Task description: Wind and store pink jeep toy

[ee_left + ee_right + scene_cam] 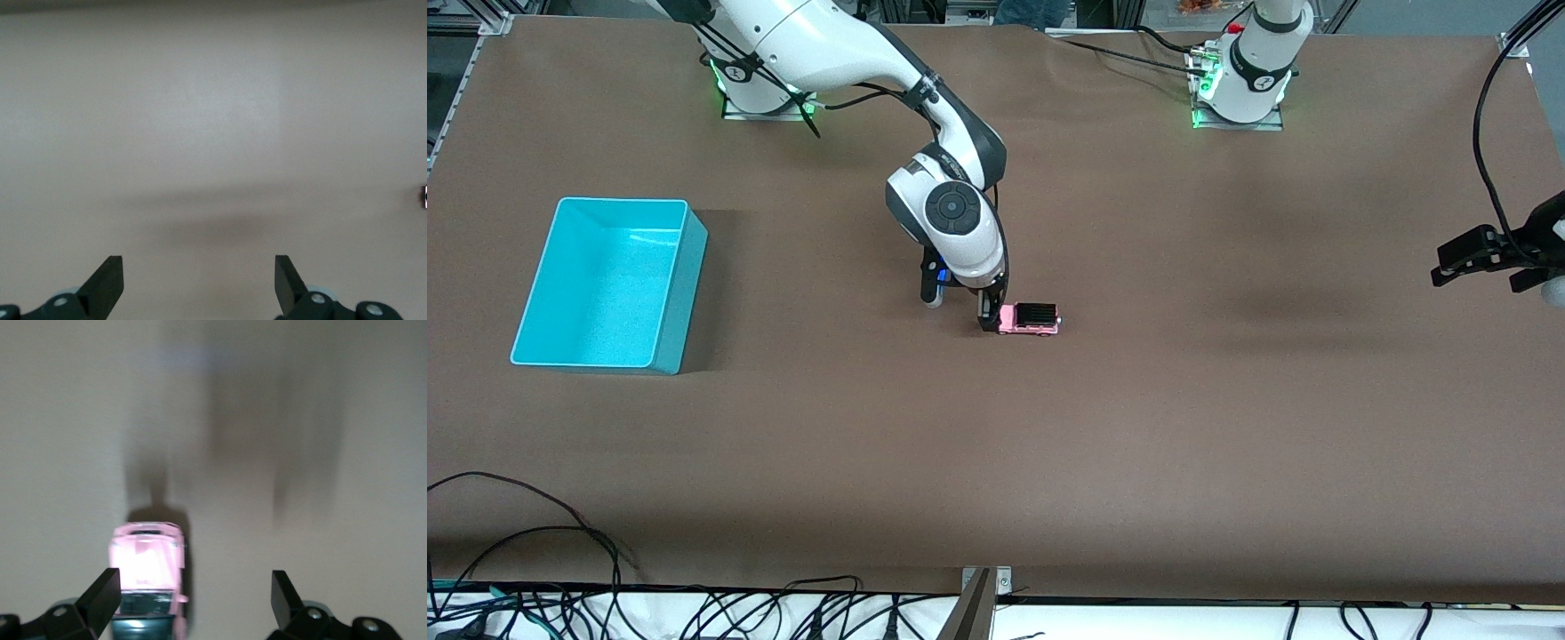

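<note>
The pink jeep toy (1030,318) stands on the brown table near its middle, with a light pink body and a black roof. My right gripper (985,311) is open and down at the jeep's end that faces the right arm's end of the table. In the right wrist view the jeep (148,570) lies inside the open gap of the right gripper (197,583), close to one finger (103,590) and well apart from the second finger. My left gripper (1480,265) waits open and empty over the left arm's end of the table, and the left wrist view shows it (199,267) over bare table only.
A teal bin (680,302) stands open and empty at the right arm's end of the table. Cables (560,604) run along the table edge nearest the front camera. The arm bases (1240,89) stand along the edge farthest from that camera.
</note>
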Controlling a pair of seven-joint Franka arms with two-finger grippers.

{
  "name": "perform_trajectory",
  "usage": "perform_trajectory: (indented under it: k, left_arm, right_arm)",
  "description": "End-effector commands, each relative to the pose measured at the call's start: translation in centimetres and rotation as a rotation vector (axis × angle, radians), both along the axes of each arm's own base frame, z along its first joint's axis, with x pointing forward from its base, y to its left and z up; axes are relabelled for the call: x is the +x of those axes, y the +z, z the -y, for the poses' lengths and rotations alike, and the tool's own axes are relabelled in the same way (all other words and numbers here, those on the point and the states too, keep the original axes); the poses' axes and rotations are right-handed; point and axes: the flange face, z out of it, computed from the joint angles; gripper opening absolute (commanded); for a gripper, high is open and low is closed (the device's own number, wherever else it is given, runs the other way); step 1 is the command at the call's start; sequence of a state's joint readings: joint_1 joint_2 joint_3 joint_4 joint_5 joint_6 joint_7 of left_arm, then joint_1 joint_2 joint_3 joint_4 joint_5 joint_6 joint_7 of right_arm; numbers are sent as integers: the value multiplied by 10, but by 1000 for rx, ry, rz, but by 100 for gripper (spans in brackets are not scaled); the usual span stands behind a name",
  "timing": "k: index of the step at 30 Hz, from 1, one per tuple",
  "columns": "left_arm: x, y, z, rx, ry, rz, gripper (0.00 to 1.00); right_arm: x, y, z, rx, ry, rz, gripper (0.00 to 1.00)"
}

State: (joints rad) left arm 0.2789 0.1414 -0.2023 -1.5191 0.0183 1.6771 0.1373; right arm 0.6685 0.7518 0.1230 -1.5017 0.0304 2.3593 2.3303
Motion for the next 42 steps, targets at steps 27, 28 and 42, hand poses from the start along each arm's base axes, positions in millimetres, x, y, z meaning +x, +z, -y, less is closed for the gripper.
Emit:
perform_trajectory:
  k: [27, 28, 42]
  left_arm:
    - [-6, 3, 0, 18, 1, 3, 100]
    - [-6, 3, 0, 18, 1, 3, 100]
    - [-6, 3, 0, 18, 1, 3, 100]
  right_arm:
    - [4, -25, -58, 97, -50, 113, 100]
    - [5, -26, -58, 94, -50, 116, 100]
    - [0, -41, -60, 78, -39, 115, 100]
